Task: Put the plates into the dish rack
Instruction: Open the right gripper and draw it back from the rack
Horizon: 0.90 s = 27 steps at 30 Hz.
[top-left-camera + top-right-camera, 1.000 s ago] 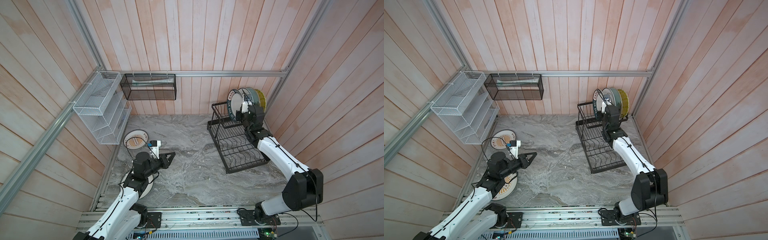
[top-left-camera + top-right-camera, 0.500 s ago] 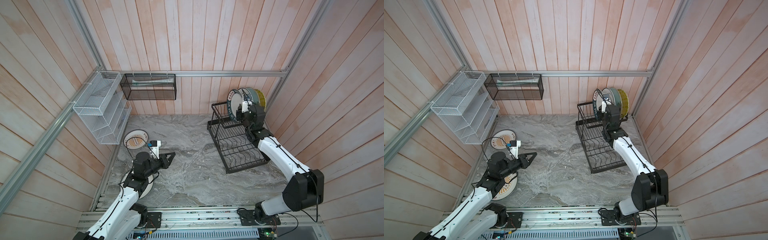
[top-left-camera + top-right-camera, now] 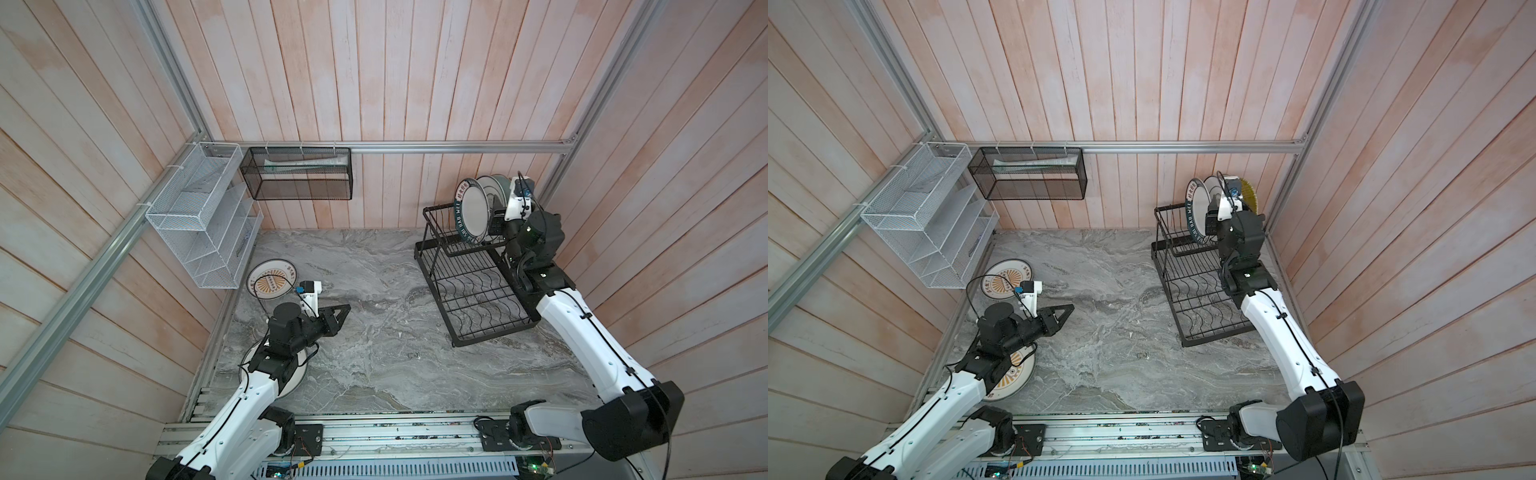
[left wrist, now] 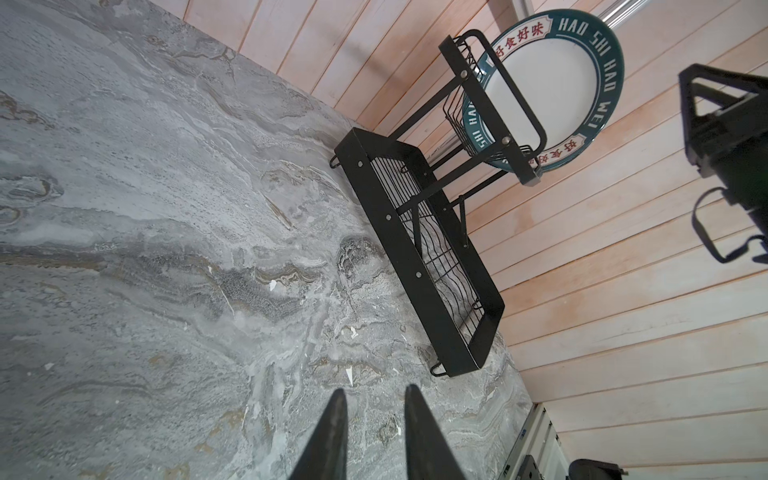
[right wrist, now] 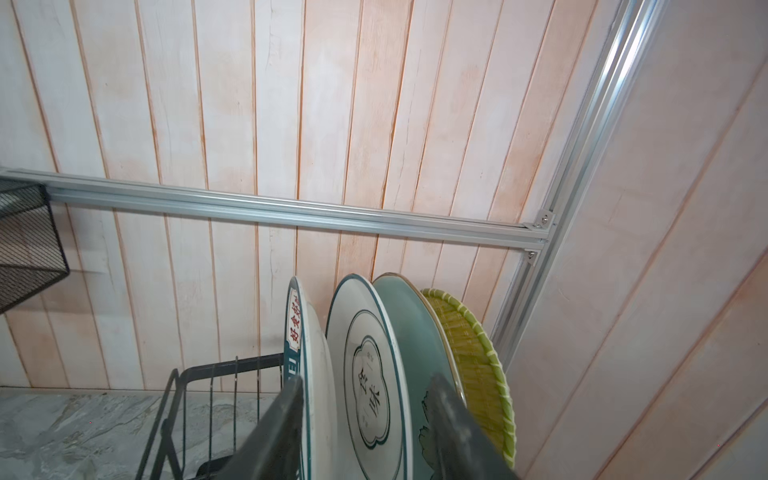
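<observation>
Four plates stand on edge in the upper basket of the black dish rack (image 3: pixel 478 299): lettered-rim (image 5: pixel 305 353), white with dark ring (image 5: pixel 365 353), pale teal (image 5: pixel 411 324), yellow woven (image 5: pixel 473 353). My right gripper (image 5: pixel 368 380) is open, its jaws straddling the lettered-rim and ringed plates from the near side. It shows in both top views (image 3: pixel 496 220) (image 3: pixel 1210 220). One orange-sunburst plate (image 3: pixel 272 279) lies flat by the left wall. Another (image 3: pixel 1017 374) lies partly under my left arm. My left gripper (image 4: pixel 372 390) hovers over the marble floor, slightly open and empty.
A white mesh shelf (image 3: pixel 199 224) hangs on the left wall and a black mesh basket (image 3: pixel 297 174) on the back wall rail. The rack's lower wavy-wire tray (image 3: pixel 1204 303) holds nothing. My right forearm (image 3: pixel 582 332) runs along the rack's right side.
My right gripper's jaws have spread apart from the lettered-rim plate, which stays standing in the rack. The left arm has barely moved.
</observation>
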Motion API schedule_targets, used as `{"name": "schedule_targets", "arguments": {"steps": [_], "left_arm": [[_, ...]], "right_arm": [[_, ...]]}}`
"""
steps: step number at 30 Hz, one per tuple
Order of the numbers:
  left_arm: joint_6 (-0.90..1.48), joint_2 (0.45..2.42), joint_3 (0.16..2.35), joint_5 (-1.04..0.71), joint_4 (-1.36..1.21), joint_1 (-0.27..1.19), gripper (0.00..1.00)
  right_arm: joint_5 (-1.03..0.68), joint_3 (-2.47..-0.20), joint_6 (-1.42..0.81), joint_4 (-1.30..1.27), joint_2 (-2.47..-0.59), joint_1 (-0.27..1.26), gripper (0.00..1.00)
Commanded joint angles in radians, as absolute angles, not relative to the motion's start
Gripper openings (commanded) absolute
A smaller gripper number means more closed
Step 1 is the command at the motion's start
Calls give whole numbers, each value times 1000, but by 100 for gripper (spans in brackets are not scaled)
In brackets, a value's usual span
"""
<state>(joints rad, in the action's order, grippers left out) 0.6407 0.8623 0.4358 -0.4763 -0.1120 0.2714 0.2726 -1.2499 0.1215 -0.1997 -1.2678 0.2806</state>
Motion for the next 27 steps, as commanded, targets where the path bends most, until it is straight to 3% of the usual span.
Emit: {"name": "schedule_targets", "arguments": {"steps": [1, 14, 27], "left_arm": [[650, 855, 472, -422, -113, 276, 26], [635, 829, 493, -248, 3, 276, 28], [663, 869, 498, -154, 83, 276, 29]], "right_arm": [[198, -1205, 47, -139, -1193, 286, 50], [-124, -790, -242, -126, -889, 359, 50], [-175, -581, -338, -290, -921, 640, 49]]}}
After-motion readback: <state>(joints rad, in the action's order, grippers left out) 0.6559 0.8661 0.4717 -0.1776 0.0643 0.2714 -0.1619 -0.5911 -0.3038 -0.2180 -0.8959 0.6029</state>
